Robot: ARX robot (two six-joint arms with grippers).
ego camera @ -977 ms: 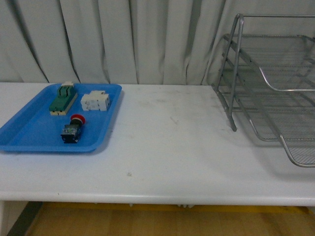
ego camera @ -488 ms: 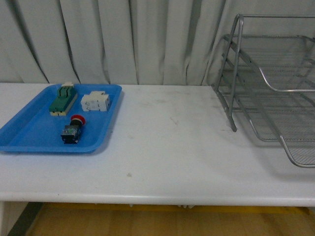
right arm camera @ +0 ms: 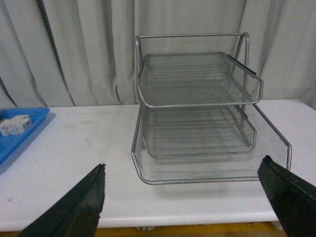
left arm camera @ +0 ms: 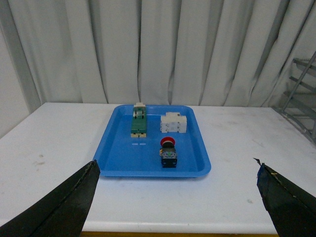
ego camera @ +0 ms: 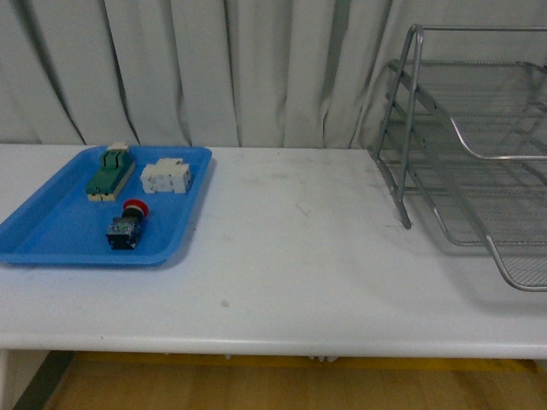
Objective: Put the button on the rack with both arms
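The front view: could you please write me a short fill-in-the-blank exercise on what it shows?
The button lies in the ___ tray. Its round cap is ___. The rack has ___ wire-mesh tiers.
Missing words: blue; red; three.

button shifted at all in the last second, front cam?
No. The button lies at the same spot in the blue tray, just in front of the white block.
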